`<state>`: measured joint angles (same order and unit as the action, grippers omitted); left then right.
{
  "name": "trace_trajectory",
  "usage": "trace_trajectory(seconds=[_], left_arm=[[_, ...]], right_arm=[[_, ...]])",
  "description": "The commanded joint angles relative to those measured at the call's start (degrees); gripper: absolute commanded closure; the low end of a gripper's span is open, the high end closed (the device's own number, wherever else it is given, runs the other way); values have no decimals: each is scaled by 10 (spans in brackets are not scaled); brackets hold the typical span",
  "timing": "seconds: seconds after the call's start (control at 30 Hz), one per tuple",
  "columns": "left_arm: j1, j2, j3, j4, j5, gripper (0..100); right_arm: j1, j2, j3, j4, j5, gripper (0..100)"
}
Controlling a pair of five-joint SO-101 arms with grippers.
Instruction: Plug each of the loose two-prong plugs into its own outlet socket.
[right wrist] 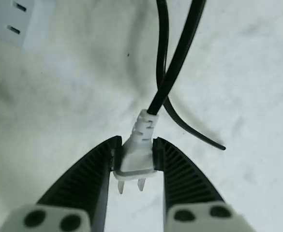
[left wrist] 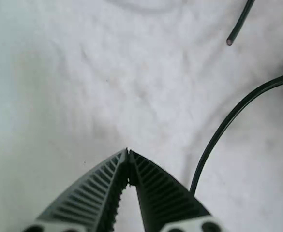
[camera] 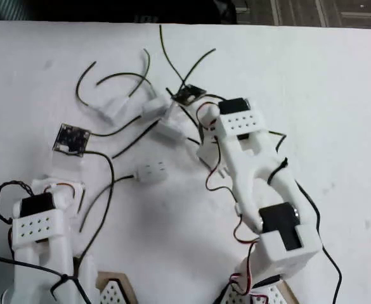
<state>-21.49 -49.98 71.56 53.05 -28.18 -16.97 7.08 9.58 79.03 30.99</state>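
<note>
My right gripper (right wrist: 135, 145) is shut on a white two-prong plug (right wrist: 137, 159), its prongs pointing back toward the wrist and its black cord (right wrist: 172, 72) running away from the fingers. A white outlet socket (right wrist: 10, 19) with two slots lies a short way beyond. In the high view this gripper (camera: 207, 151) sits low over the table's middle, beside a white socket block (camera: 171, 128). Another socket block (camera: 150, 171) lies to its left. My left gripper (left wrist: 128, 166) is shut on nothing and hovers over bare table at the front left (camera: 59, 188).
More white blocks (camera: 115, 109) (camera: 155, 106) and tangled black cords (camera: 118, 77) lie at the back centre. The two small dark circuit boards (camera: 71, 139) (camera: 188, 95) are my wrist cameras. A black cord (left wrist: 218, 135) curves close past the left fingers. The far right of the table (camera: 344, 95) is bare.
</note>
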Motion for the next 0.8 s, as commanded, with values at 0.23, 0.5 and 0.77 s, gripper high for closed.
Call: trace_trajectory(seconds=[0.23,0.5,0.77], left_arm=[[-3,-10,-2,1,-6,973],[-3,-9,-2,1,-6,973],[-3,-9,-2,1,-6,973]], right_arm=[[3,45,15,-60,-2,978],[5,145,-48,-44,-40,853],[-19,62,-69,44,-40,844]])
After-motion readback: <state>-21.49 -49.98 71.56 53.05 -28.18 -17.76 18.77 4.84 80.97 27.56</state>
